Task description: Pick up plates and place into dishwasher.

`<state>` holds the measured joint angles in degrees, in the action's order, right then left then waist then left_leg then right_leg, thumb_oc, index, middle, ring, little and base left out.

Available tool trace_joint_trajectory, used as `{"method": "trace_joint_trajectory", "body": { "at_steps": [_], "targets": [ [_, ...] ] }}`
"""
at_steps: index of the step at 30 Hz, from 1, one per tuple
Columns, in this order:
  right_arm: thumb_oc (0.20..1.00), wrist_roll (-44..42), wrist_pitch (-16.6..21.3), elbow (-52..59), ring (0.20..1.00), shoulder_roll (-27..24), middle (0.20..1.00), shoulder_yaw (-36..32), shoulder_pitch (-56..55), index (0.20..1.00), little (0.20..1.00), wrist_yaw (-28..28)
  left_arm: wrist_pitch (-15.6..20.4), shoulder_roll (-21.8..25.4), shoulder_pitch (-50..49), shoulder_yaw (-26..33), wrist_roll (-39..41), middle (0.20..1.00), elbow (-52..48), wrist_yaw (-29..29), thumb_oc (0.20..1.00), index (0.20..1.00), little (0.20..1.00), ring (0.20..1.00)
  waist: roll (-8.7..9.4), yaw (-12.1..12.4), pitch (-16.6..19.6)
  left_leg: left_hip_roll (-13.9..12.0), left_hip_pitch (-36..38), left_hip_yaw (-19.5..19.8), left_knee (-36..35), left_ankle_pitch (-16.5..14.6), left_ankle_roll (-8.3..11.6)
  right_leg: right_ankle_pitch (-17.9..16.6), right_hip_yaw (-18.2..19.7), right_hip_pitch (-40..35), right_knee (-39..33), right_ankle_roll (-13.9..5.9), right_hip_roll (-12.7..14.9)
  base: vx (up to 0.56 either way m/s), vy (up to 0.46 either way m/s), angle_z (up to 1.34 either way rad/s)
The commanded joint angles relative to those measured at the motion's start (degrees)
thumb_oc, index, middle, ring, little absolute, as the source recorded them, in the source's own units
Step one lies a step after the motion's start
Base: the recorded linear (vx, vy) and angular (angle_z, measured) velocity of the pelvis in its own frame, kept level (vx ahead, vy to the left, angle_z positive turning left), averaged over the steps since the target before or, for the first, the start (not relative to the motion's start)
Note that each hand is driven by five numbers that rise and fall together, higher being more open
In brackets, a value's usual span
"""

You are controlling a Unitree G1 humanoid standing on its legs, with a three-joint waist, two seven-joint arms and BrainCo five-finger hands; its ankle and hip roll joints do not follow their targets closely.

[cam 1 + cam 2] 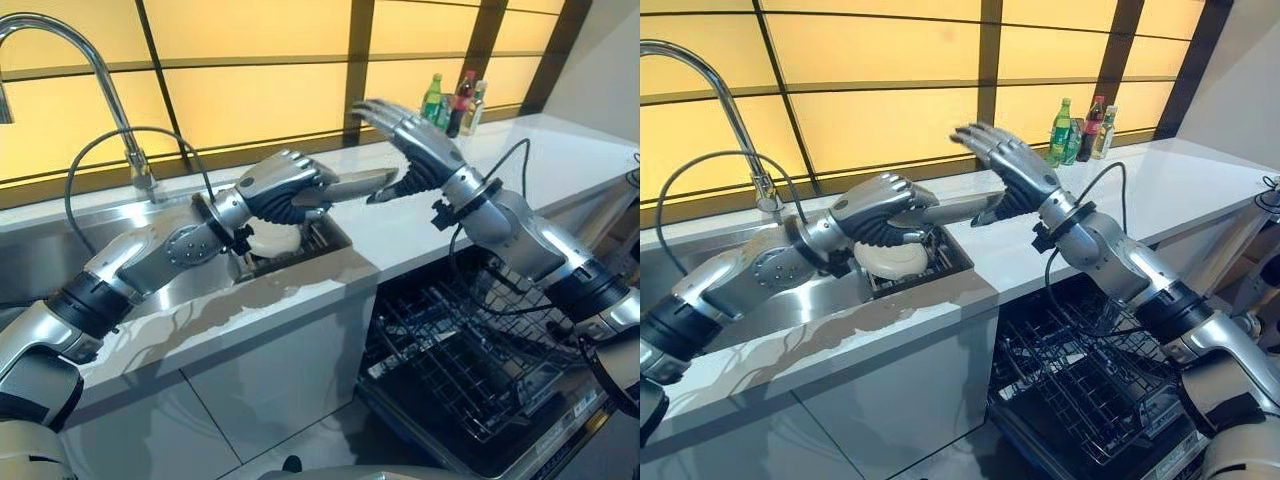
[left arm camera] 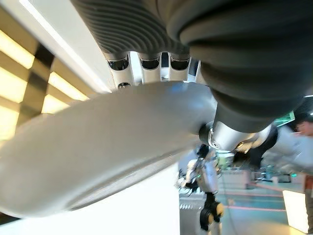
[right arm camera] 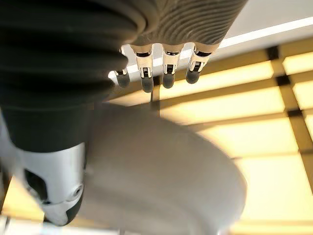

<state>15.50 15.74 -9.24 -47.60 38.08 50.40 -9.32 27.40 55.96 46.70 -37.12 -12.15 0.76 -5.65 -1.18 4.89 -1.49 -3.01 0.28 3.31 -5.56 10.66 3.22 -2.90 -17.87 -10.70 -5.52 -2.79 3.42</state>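
The left hand (image 1: 285, 190) pinches a round grey plate (image 1: 355, 184); the spread right hand (image 1: 420, 150) should clamp its rim before release.

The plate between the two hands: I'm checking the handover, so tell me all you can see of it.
The plate is round, plain grey-white with a smooth, matte-looking underside and a raised rim. It is held in the air, steeply tilted, above the sink's right end and the white counter. The left hand grips one edge with curled fingers; the right hand meets the opposite edge, its fingers straight above it and its thumb below. Nothing else touches it.
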Motion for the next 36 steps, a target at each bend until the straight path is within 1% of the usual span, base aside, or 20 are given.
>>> {"method": "trace_joint_trajectory", "body": {
  "at_steps": [1,3,5,8,11,16,21,23,24,25,26,29,30,32,33,34,36],
  "targets": [
    [0.918,-3.1,-1.8,-2.6,0.918,-1.0,0.918,2.0,9.2,0.918,0.918,1.4,1.8,-2.2,8.1,1.5,4.9,0.200,-0.3,-1.8,0.200,0.200,0.200,0.200,1.58,2.1,-1.3,6.0,5.8,-2.0,0.8,-11.6,-1.64,2.5,0.4,1.8,0.6,-3.53,2.1,0.00,0.000,0.00],
    [0.200,-4.0,-1.7,-2.6,0.200,-1.2,0.200,1.9,9.1,0.200,0.200,2.3,2.0,-2.2,8.0,1.7,4.8,0.200,-0.6,-1.7,0.200,0.200,0.200,0.200,1.67,2.1,-1.3,6.0,5.9,-1.9,0.8,-11.7,-1.67,2.5,0.4,1.8,0.6,-3.50,2.0,0.00,0.000,0.00],
    [0.200,-5.2,-2.7,-2.9,0.200,-1.1,0.200,1.9,9.3,0.200,0.200,4.1,2.2,-2.3,8.1,1.7,4.6,0.200,-0.6,-1.8,0.200,0.200,0.200,0.200,1.80,2.0,-1.3,6.1,6.1,-1.7,0.7,-11.8,-1.67,2.5,0.5,1.6,0.6,-3.51,2.0,0.00,0.000,0.00],
    [0.200,-5.6,-3.0,-4.1,0.200,-0.9,0.200,2.5,9.2,0.200,0.200,6.8,2.8,-2.6,8.0,1.9,4.4,0.200,-0.6,-2.2,0.200,0.200,0.200,0.200,1.91,2.1,-1.1,6.1,6.2,-1.7,0.6,-11.7,-1.67,2.5,0.6,1.6,0.5,-3.55,2.0,0.00,0.000,0.00],
    [0.200,-5.7,-3.9,-4.9,0.200,-0.5,0.200,3.5,9.6,0.200,0.200,8.5,2.3,-2.7,8.2,1.9,4.7,0.200,-1.5,-2.0,0.200,0.200,0.200,0.200,1.96,2.1,-1.0,6.1,6.3,-1.8,0.6,-11.7,-1.72,2.6,0.6,1.5,0.5,-3.47,2.0,0.00,0.000,0.00],
    [0.200,-5.8,-5.1,-5.6,0.200,-0.1,0.200,3.9,9.0,0.200,0.200,9.2,2.0,-2.8,7.9,1.8,4.3,0.200,-1.9,-2.6,0.200,0.200,0.200,0.200,1.95,2.1,-1.2,6.0,6.7,-1.9,0.7,-11.8,-1.77,2.6,0.8,1.2,0.7,-3.41,2.0,0.00,0.000,0.00],
    [0.200,-5.0,-6.1,-6.9,0.200,0.4,0.200,3.1,8.7,0.200,0.200,7.6,1.7,-2.7,7.8,2.0,3.1,0.200,-1.7,-2.8,0.200,0.200,0.200,0.200,1.91,2.0,-1.4,6.0,7.0,-2.0,0.6,-12.0,-1.83,2.7,1.0,0.9,0.6,-3.33,2.0,0.00,0.000,0.00],
    [0.200,-4.6,-6.5,-7.5,0.200,0.3,0.200,2.4,8.3,0.200,0.200,7.0,-0.1,-2.4,7.9,2.3,1.5,0.200,-1.5,-3.1,0.200,0.200,0.200,0.200,1.86,2.0,-1.4,5.9,7.1,-2.1,0.6,-12.0,-1.79,2.7,1.1,0.9,0.6,-3.41,2.0,0.00,0.000,0.00],
    [0.200,-4.7,-6.4,-7.7,0.200,0.1,0.200,2.0,7.9,0.200,0.200,6.8,-1.4,-2.1,7.6,2.5,1.1,0.495,-1.3,-3.0,0.495,0.495,0.495,0.495,1.88,1.9,-1.4,5.9,7.2,-2.2,0.6,-12.1,-1.81,2.7,1.1,0.9,0.6,-3.46,2.0,0.00,0.000,0.00],
    [0.200,-4.7,-6.3,-7.6,0.200,-0.1,0.200,1.7,7.6,0.200,0.200,6.7,-1.5,-1.8,7.5,2.6,1.0,0.671,-1.1,-3.3,0.671,0.671,0.671,0.671,1.88,1.9,-1.5,5.9,7.2,-2.2,0.6,-12.1,-1.82,2.7,1.2,0.9,0.6,-3.49,2.0,0.00,0.000,0.00],
    [0.200,-4.8,-6.2,-7.4,0.200,-0.8,0.200,0.8,6.8,0.200,0.200,6.5,-2.5,-0.9,6.8,3.4,-0.8,1.000,-0.2,-5.0,1.000,1.000,1.000,1.000,1.89,1.7,-1.5,5.9,7.2,-2.4,0.6,-12.1,-1.80,2.6,1.3,0.9,0.6,-3.54,2.0,0.00,0.000,0.00],
    [0.200,-4.5,-5.5,-6.0,0.200,-3.5,0.200,-2.2,3.2,0.200,0.200,7.1,-3.4,2.0,3.8,6.2,-3.0,1.000,2.8,-8.2,1.000,1.000,1.000,1.000,1.85,1.2,-1.6,5.8,7.4,-2.9,0.6,-12.1,-1.79,2.6,1.7,1.0,0.7,-3.70,1.9,0.00,0.000,0.00],
    [0.200,-5.0,-4.6,-5.6,0.200,-4.8,0.200,-3.7,1.3,0.200,0.200,7.7,-4.1,3.4,2.5,7.5,-5.3,1.000,4.4,-10.2,1.000,1.000,1.000,1.000,1.82,0.9,-1.6,5.7,7.4,-3.2,0.6,-12.1,-1.81,2.5,1.9,1.0,0.7,-3.79,1.9,0.00,0.000,0.00],
    [0.200,-5.0,-3.3,-4.3,0.200,-7.4,0.200,-6.7,-2.8,0.200,0.200,9.0,-3.9,6.2,-0.2,9.9,-7.5,1.000,7.8,-14.1,1.000,1.000,1.000,1.000,1.84,0.3,-1.7,5.6,7.5,-3.7,0.6,-12.2,-1.79,2.4,2.3,1.1,0.6,-3.90,1.8,0.00,0.000,0.00],
    [0.200,-4.7,-3.1,-3.4,0.200,-8.7,0.200,-8.2,-4.8,0.200,0.200,10.0,-4.4,7.6,-1.5,11.2,-9.6,1.000,9.6,-16.2,1.000,1.000,1.000,1.000,1.82,-0.1,-1.8,5.5,7.5,-4.1,0.6,-12.2,-1.75,2.4,2.6,1.1,0.6,-3.93,1.8,0.01,0.013,-0.04],
    [0.200,-4.7,-2.9,-2.7,0.200,-9.6,0.200,-9.2,-6.2,0.200,0.200,10.4,-4.9,8.5,-2.2,11.8,-10.3,1.000,10.9,-17.4,1.000,1.000,1.000,1.000,1.78,-0.4,-1.9,5.5,7.6,-4.4,0.6,-12.2,-1.74,2.3,2.8,1.2,0.6,-3.96,1.7,0.01,0.016,-0.07],
    [0.200,-6.4,-1.1,-1.5,0.200,-12.6,0.200,-13.1,-10.7,0.200,0.200,11.7,-6.2,11.5,-4.8,14.3,-10.4,1.000,16.3,-21.2,1.000,1.000,1.000,1.000,1.75,-1.4,-2.3,5.2,7.7,-5.2,0.6,-12.2,-1.67,2.1,3.4,1.3,0.6,-4.03,1.6,0.00,0.018,-0.13]
  ]
}}
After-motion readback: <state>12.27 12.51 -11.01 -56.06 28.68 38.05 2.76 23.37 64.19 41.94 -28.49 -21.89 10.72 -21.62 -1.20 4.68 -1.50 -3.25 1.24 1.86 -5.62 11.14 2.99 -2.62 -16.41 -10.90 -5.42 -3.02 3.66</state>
